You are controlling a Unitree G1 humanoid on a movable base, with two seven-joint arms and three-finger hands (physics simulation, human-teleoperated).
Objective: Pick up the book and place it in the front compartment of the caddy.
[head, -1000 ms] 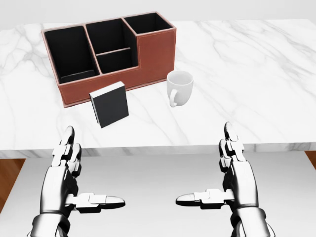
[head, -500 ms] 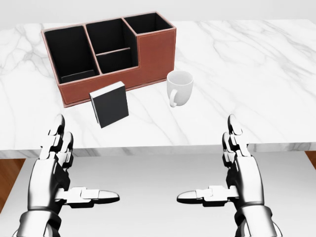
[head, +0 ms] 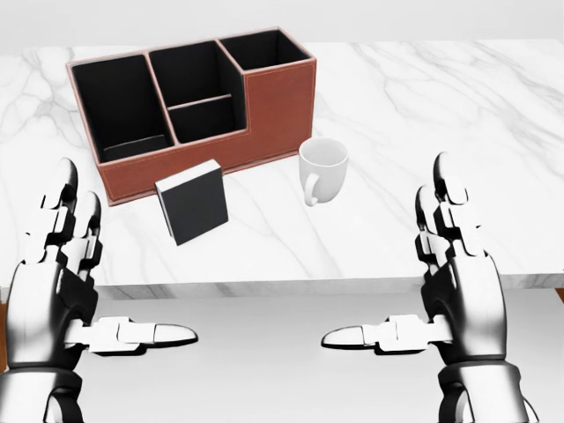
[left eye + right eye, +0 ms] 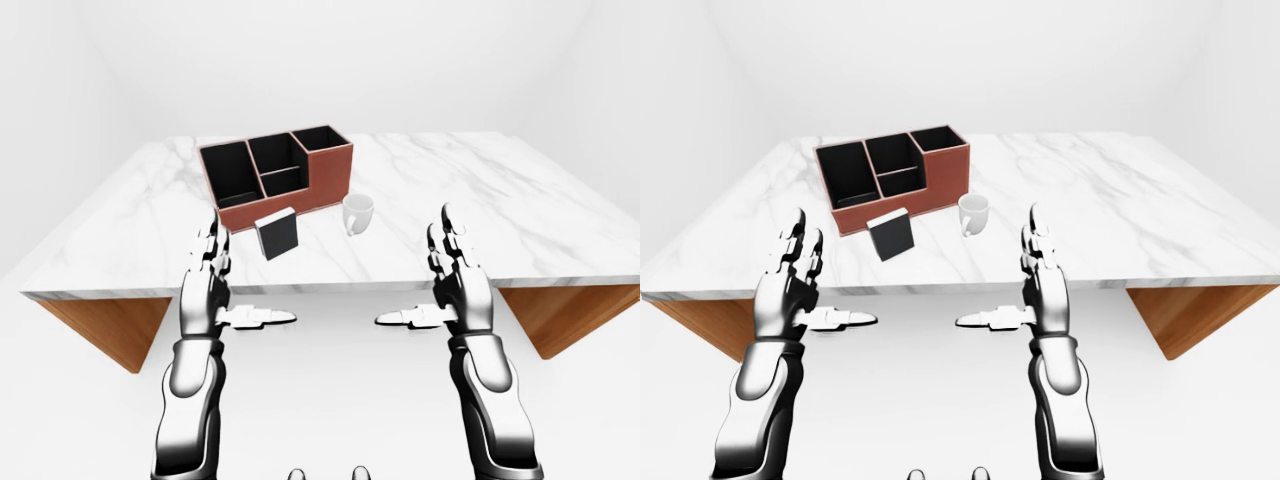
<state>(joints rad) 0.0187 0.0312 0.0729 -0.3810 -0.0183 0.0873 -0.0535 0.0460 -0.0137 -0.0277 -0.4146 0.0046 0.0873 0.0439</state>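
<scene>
The book (image 3: 192,202) stands on the tabletop (image 3: 458,115) just below the caddy (image 3: 189,106). Left hand (image 3: 57,291) and right hand (image 3: 454,286) hover spread, empty.

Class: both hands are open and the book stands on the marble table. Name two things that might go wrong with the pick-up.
1. The book stands upright on its edge; a nudge from the left hand may topple it.
2. The white mug sits close beside the book and the caddy, so a reach could knock it.
</scene>
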